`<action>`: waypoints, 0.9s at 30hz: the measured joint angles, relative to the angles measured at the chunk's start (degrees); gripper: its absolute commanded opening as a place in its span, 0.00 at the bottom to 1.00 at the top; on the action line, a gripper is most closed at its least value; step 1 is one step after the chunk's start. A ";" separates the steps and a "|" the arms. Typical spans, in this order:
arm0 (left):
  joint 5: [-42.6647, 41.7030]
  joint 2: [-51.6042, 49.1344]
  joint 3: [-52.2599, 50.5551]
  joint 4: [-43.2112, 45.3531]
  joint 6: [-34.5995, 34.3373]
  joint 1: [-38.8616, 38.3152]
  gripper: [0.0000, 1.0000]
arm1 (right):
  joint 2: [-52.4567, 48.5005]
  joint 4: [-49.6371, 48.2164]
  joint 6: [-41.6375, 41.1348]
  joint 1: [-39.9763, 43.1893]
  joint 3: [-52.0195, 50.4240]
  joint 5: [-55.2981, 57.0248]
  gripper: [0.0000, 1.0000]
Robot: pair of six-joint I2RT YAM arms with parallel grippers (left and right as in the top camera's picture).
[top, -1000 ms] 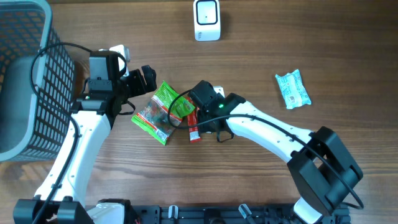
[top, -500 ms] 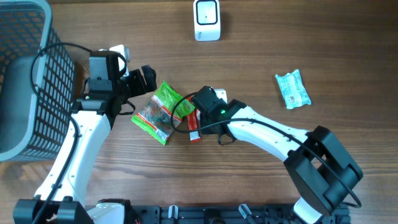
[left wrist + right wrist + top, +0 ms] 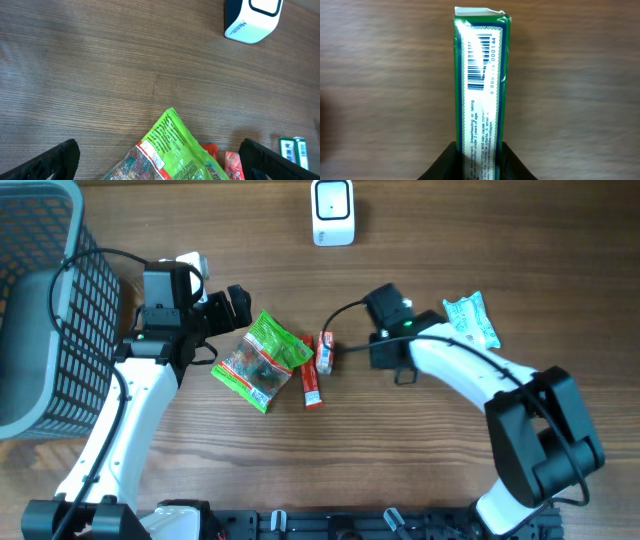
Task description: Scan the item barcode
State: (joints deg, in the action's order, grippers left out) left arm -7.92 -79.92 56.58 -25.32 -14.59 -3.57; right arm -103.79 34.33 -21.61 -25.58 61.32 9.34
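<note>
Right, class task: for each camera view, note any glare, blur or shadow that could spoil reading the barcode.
Right wrist: a glare streak crosses the barcode on the green box, washing out some digits; the table behind looks smeared. Left wrist: sharp wood grain, scanner cropped at the top edge. Overhead: even light, soft shadows, no glare.

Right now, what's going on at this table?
The right gripper holds a narrow green box by one end, with its barcode showing. The left gripper hangs open near a green snack bag and holds nothing. The white scanner sits at the far edge of the table, and the box is not yet in front of it.
</note>
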 measured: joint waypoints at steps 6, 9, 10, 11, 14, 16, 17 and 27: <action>0.00 0.02 0.00 0.00 0.00 0.00 1.00 | 0.00 0.57 6.97 2.16 0.07 0.15 0.41; 0.00 0.02 0.00 0.00 -0.02 0.00 1.00 | 0.00 2.60 8.31 2.16 1.55 0.15 0.37; 0.00 0.00 0.00 0.00 0.00 0.00 1.00 | 0.00 2.93 8.46 2.16 2.36 0.17 0.34; 0.00 0.02 0.00 0.00 -0.02 0.00 1.00 | 0.00 2.93 8.57 2.16 3.26 0.15 0.33; 0.00 0.00 0.00 0.00 -0.02 0.00 1.00 | 0.00 3.13 8.94 2.16 4.28 0.13 0.30; 0.00 0.02 0.00 0.00 0.00 0.00 1.00 | 0.00 3.58 8.96 2.16 4.31 0.11 0.31; 0.00 0.02 0.00 0.00 -0.02 0.00 1.00 | 0.00 3.58 8.96 2.16 4.31 0.11 0.31; 0.00 0.02 0.00 0.00 -0.02 0.00 1.00 | 0.00 2.03 9.42 2.16 3.78 0.07 0.30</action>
State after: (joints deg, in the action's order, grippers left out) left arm -7.92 -79.90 56.58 -25.32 -14.61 -3.57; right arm -103.79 36.36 -12.19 -23.42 65.10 9.41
